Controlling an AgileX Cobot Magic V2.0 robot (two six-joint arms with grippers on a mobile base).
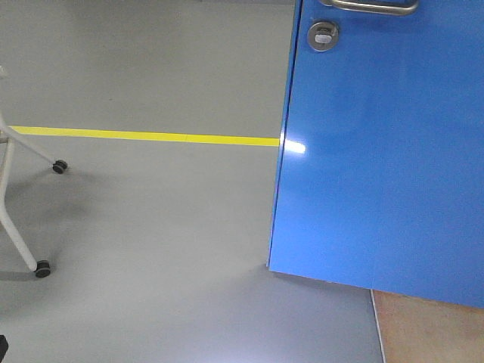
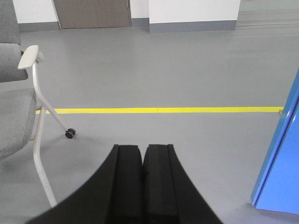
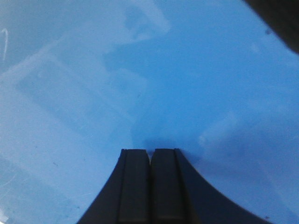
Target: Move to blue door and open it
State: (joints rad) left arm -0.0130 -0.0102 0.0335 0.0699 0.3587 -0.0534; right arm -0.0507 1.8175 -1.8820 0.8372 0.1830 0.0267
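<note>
We see the blue door (image 1: 386, 151) filling the right of the front view, its lever handle (image 1: 370, 6) at the top edge. Our right tool (image 3: 150, 156), clenched, seems to touch its glossy face; our left tool (image 2: 142, 154), clenched, faces open floor (image 2: 187, 70).

The left gripper (image 2: 142, 154) is hanging over grey floor (image 2: 187, 65), its black fingers (image 2: 128, 182) pressing together. A yellow floor line (image 2: 159, 110) is running across. A grey chair (image 2: 18, 112) is standing at left; the blue door (image 2: 280, 158) is showing at right.
</note>
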